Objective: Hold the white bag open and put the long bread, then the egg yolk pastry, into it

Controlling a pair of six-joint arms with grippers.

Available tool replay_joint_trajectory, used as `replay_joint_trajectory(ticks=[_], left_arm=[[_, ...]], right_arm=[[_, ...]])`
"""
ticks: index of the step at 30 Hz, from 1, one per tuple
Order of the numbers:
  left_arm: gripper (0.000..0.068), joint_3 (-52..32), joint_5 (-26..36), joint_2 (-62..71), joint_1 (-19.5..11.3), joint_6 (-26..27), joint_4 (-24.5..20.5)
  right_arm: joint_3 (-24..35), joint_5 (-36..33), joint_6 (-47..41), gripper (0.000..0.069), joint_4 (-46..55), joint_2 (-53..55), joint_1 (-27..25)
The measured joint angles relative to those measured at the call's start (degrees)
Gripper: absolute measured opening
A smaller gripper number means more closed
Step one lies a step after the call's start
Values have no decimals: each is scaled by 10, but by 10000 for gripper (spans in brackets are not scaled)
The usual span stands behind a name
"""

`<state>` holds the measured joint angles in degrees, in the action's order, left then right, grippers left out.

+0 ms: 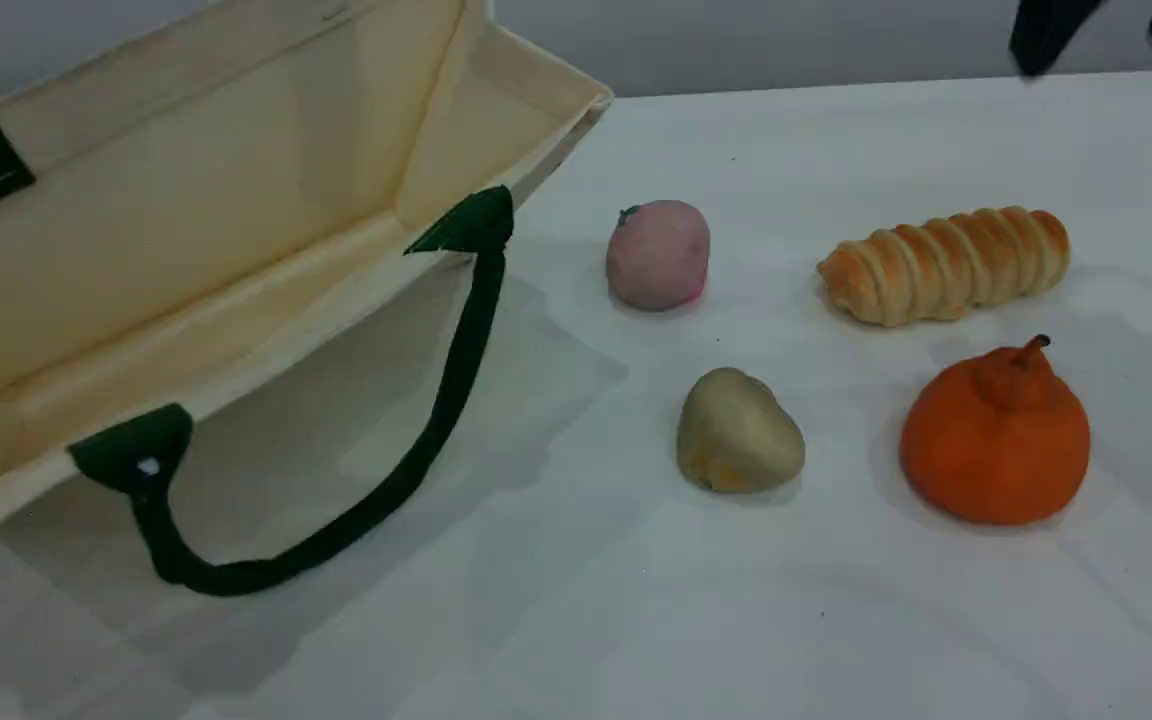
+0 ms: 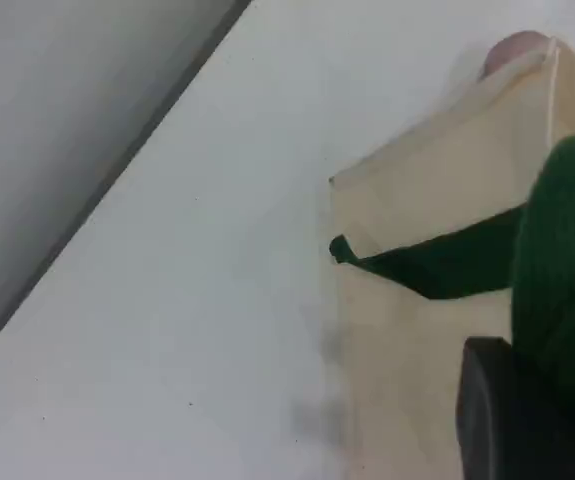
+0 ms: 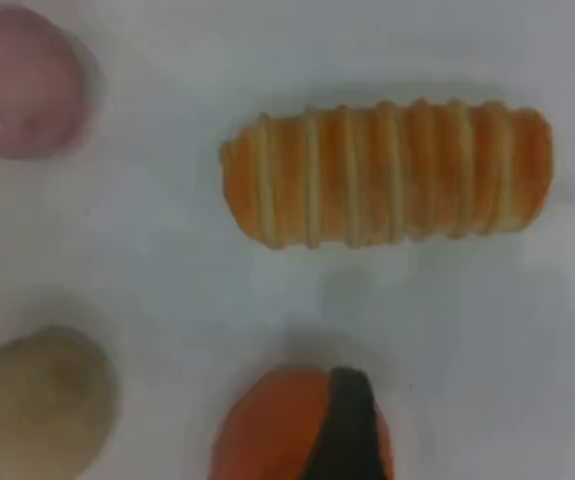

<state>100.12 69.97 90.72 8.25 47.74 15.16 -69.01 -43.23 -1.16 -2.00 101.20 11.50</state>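
Observation:
The white bag (image 1: 186, 200) lies at the left with its mouth held wide open toward the foods, and one green handle (image 1: 436, 420) droops onto the table. In the left wrist view my left gripper (image 2: 537, 400) is shut on the bag's other green handle (image 2: 562, 280), above the bag's cream wall (image 2: 437, 200). The long bread (image 1: 946, 265) lies at the right rear and sits directly below the right wrist camera (image 3: 387, 175). The egg yolk pastry (image 1: 736, 432) rests nearer the front (image 3: 37, 400). My right gripper (image 1: 1106, 40) hangs open, high above the bread.
A pink round ball (image 1: 658, 255) sits between the bag and the bread. An orange stemmed fruit (image 1: 996, 440) stands in front of the bread, partly behind my right fingertip (image 3: 347, 430). The white table (image 1: 576, 620) runs to a grey wall at the back.

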Motion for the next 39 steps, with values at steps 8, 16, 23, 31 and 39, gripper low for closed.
replay_joint_trajectory(ticks=[8,16,23,31,39], left_arm=[[82,0,0,0,0,0,1],[82,0,0,0,0,0,1],[82,0,0,0,0,-1,2],[82,0,0,0,0,-1,2],[82,0,0,0,0,-1,2]], right_arm=[[-7,64,12,545,-28,95,0],[-24,126,44,545,-45,148,0],[-24,165,46,545,-45,193,0],[-31,204,46,545,-47,233,0],[-50,213,45,499,-54,273,0]])
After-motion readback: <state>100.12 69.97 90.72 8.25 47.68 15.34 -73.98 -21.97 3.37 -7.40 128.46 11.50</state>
